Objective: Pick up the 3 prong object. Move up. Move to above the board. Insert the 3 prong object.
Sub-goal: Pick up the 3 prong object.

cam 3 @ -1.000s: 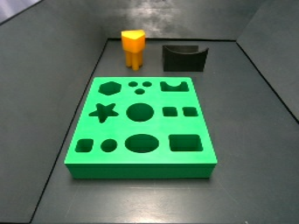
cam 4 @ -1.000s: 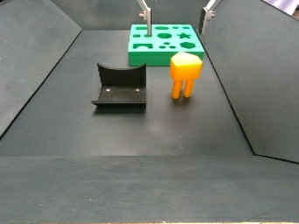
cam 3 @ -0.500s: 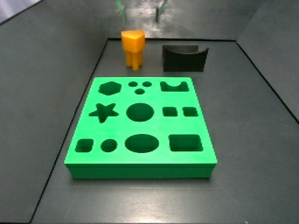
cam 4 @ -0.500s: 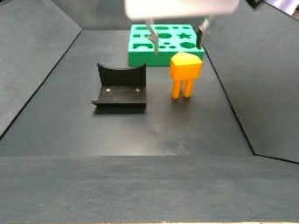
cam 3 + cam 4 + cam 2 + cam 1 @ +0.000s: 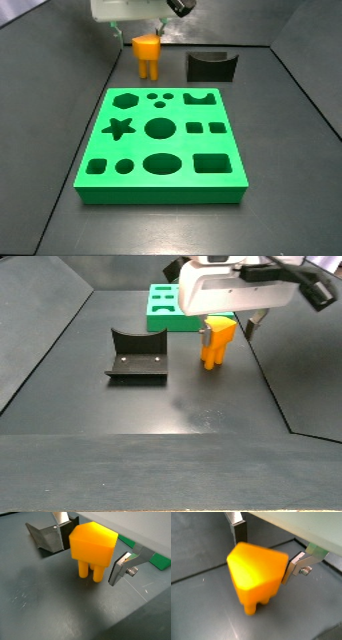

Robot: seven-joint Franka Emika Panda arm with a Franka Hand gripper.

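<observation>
Opposed side views across the board point(image 5: 163, 140); wrist views close above.

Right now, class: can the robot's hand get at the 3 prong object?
Probably yes. The hand is open with a finger either side of the 3 prong object, which stands upright on the floor, nothing between them.

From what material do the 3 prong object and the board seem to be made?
The 3 prong object, between the open gripper fingers, looks like matte orange plastic, perhaps printed: uniform colour, soft sheen. The board seems matte green plastic or foam: flat colour, clean cutouts.
</observation>
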